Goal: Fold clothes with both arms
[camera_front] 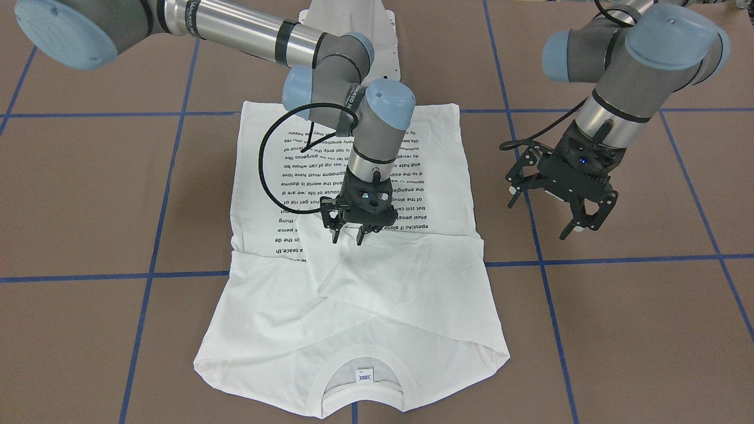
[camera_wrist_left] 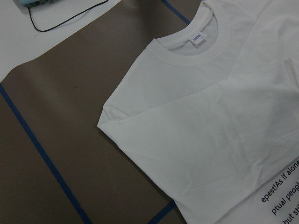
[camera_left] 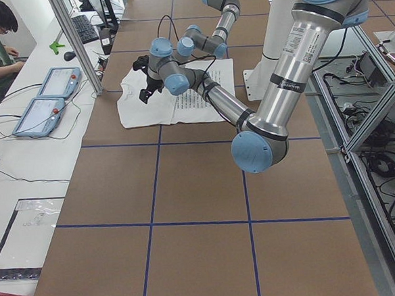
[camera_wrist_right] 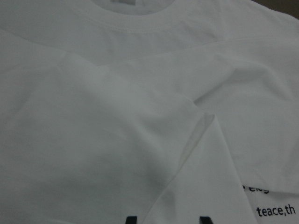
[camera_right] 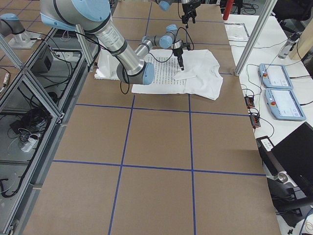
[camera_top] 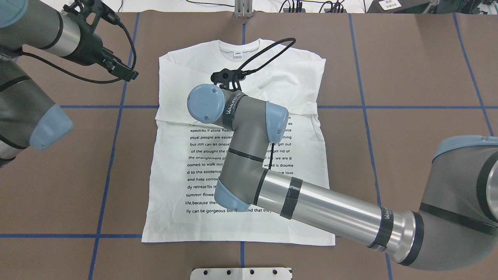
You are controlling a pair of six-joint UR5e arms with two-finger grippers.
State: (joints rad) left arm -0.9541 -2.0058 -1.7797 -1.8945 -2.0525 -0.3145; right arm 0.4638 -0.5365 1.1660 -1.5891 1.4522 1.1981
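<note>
T-shirt (camera_front: 412, 294) lies flat mid-table (camera_front: 618, 330), print up, collar (camera_front: 362, 368) toward the edge far from robot, sleeves (camera_front: 277, 294) folded in over chest. R gripper (camera_front: 347, 234) is low over the sleeve overlap, fingers slightly apart, pinching nothing. L gripper (camera_front: 548, 209) hangs beside shirt over bare table, fingers spread wide.

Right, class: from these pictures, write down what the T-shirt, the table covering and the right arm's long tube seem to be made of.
T-shirt: soft matte woven or knitted fabric, probably cotton; it folds limply and creases.
Table covering: flat matte brown sheet, perhaps paper or card; no gloss shows.
Right arm, long tube: smooth silver metal, likely aluminium; it carries bright highlights.
</note>
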